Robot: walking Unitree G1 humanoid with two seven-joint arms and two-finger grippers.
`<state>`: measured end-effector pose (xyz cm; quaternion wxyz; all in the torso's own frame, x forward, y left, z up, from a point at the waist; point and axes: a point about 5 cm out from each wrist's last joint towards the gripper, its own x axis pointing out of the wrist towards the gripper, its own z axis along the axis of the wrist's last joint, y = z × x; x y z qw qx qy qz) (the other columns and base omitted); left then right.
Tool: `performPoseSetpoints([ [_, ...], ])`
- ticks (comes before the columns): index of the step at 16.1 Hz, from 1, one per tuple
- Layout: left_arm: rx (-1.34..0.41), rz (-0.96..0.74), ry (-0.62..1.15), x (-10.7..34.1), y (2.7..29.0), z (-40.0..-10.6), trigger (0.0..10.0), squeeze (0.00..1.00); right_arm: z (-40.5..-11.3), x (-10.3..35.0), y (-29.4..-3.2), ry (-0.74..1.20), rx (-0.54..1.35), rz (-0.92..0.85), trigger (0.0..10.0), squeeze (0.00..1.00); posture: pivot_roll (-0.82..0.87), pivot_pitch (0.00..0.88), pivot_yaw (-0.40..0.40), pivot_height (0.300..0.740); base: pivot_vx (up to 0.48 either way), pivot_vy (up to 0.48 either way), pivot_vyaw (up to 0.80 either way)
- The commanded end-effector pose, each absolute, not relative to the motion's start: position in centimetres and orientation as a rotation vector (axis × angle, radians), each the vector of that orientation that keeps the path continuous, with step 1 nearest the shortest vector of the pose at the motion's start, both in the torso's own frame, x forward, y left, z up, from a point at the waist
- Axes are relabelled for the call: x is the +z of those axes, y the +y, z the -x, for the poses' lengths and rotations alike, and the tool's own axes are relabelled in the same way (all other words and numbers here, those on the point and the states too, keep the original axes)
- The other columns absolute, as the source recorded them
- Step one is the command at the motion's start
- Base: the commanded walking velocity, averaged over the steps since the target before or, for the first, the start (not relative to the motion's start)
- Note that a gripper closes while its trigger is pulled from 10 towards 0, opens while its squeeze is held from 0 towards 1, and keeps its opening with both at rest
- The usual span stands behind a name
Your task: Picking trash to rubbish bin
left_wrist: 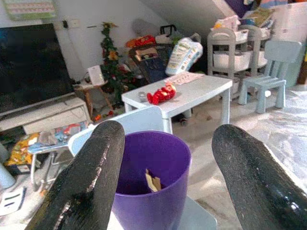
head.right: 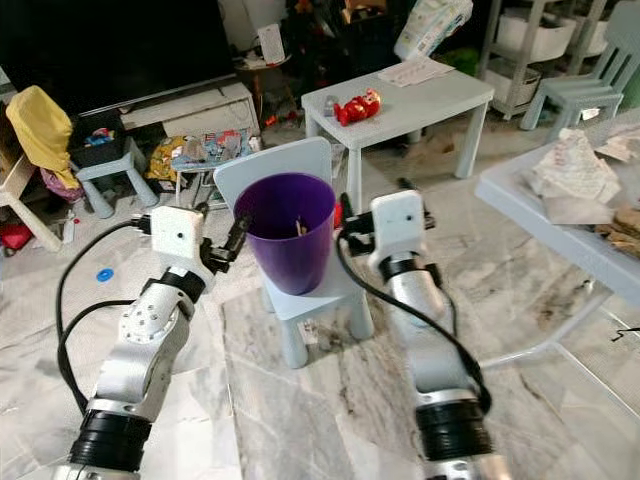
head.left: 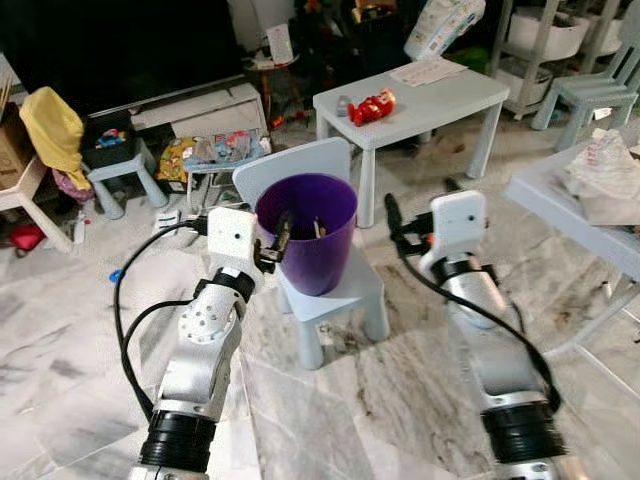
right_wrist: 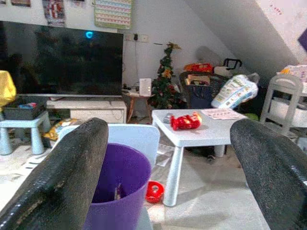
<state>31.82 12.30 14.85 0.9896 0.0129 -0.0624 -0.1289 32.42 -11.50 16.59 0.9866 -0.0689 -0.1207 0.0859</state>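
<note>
A purple bin (head.left: pixel 308 240) stands on the seat of a small pale-blue chair (head.left: pixel 335 295), with a few scraps (left_wrist: pixel 153 181) lying inside it. My left gripper (head.left: pixel 283 232) is open at the bin's left rim, its fingers (left_wrist: pixel 96 167) wide apart and nothing between them. My right gripper (head.left: pixel 392 212) hovers just right of the bin, also open and empty, with both fingers (right_wrist: pixel 72 172) spread. Crumpled paper (head.left: pixel 605 170) lies on the grey table (head.left: pixel 560 205) to my right. A red packet (head.left: pixel 372 106) rests on the white low table (head.left: pixel 420 100) behind the bin.
A dark TV (head.left: pixel 120 45) on a low cabinet fills the back left, with a small stool (head.left: pixel 120 170), a yellow cloth (head.left: pixel 50 125) and floor clutter (head.left: pixel 215 150) before it. Shelving and another pale chair (head.left: pixel 590 90) stand at the back right. Marble floor lies open between my arms.
</note>
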Motion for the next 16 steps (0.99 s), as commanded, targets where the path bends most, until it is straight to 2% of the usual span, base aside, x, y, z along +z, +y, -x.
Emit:
performPoseSetpoints([
  [1,-0.284,-0.031,-0.137,15.05,11.97,-31.98,10.0,0.00,-32.52,16.84,-10.93,-0.261,0.183,0.145,10.0,0.00,0.07,0.000,0.115,0.740,0.000,0.000,-0.80],
  [9,-0.287,-0.021,-0.130,14.95,12.21,-31.79,10.0,0.00,-32.90,16.98,-11.60,-0.276,0.155,0.165,10.0,0.00,0.08,0.000,0.123,0.740,0.256,0.000,-0.80],
  [16,-0.287,-0.024,-0.120,14.91,12.31,-31.65,10.0,0.00,-32.84,16.94,-11.09,-0.285,0.147,0.156,10.0,0.00,0.08,0.000,0.138,0.740,0.000,0.000,-0.80],
])
